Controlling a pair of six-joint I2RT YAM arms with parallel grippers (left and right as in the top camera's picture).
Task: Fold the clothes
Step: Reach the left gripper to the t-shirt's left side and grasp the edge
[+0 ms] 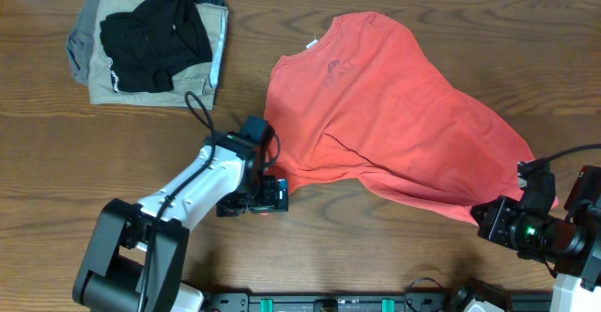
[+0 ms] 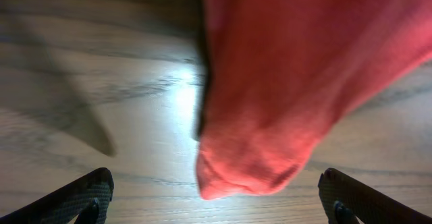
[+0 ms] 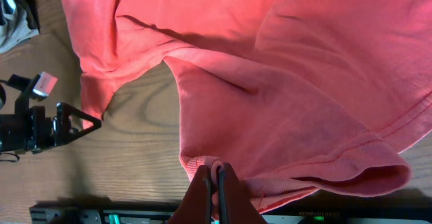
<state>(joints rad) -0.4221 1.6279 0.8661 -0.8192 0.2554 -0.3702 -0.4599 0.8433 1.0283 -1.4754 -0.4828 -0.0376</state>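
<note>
The left arm (image 1: pixel 192 188) stretches forward from its base, wrist turned inward. The left gripper (image 2: pixel 216 187) has its fingers (image 2: pixel 77 198) spread wide apart, closing on nothing. The right arm (image 1: pixel 573 237) shows only in part at the frame edge. The right gripper (image 3: pixel 217 175) has its fingers (image 3: pixel 201 196) pressed together, pinching a T-shirt (image 3: pixel 304 82) edge between the tips.

our left arm (image 1: pixel 188 192) white-shelled with black joints, thin black cable (image 1: pixel 199 113) looping off its wrist, our right arm (image 1: pixel 563 237) mostly black, little green light (image 1: pixel 528 227) glowing, left gripper (image 2: pixel 216 200) tips dark wedges
</note>
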